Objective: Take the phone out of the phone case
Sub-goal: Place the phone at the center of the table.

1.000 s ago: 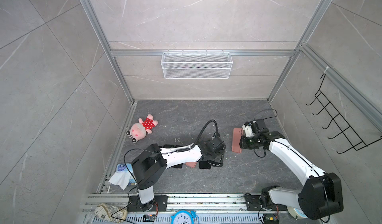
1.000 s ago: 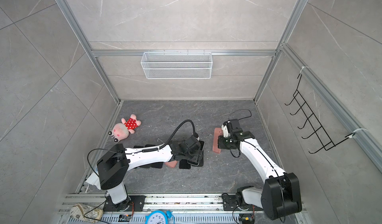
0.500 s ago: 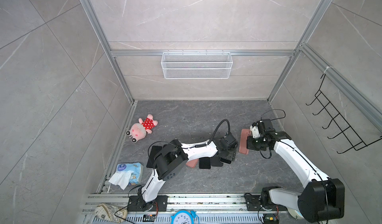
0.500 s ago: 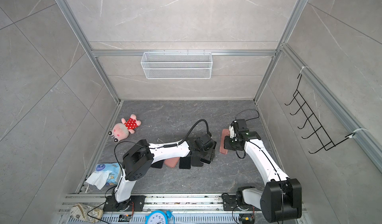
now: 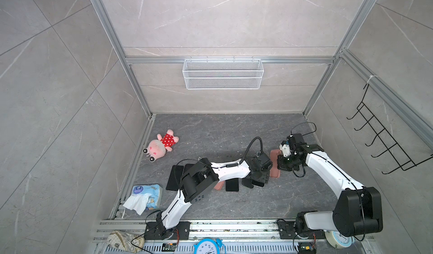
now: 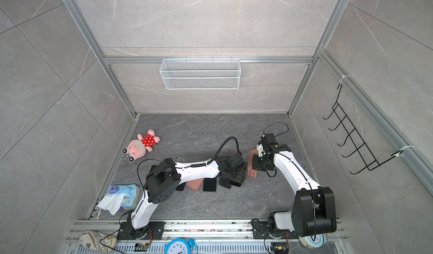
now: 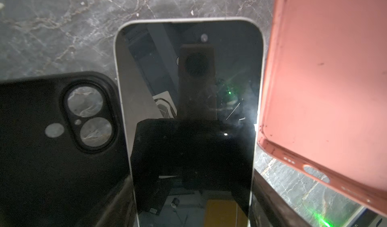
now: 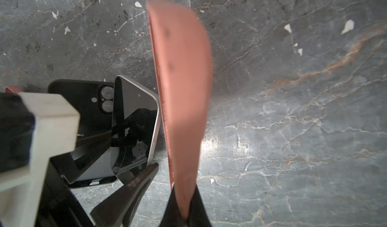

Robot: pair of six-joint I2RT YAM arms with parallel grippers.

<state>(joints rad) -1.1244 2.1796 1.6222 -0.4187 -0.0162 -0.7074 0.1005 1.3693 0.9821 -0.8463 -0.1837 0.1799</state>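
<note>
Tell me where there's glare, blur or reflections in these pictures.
Left wrist view: the phone reflects like a mirror, with white glare at its edge beside the pink case and green flare specks. Right wrist view: the pink case is soft, close to the lens, the floor sharp. In both top views: even light, faint shadows.

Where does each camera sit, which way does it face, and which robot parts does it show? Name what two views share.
Top views: high at the front, looking down on the gray surface; left arm and right arm show whole.
Left wrist: on the left arm, looking down close at the phone; the left pincer grips its sides.
Right wrist: on the right arm, looking along the pink case in the right pincer; the left arm intrudes.
Shared: both wrist views show phone, pink case, black case.
</note>
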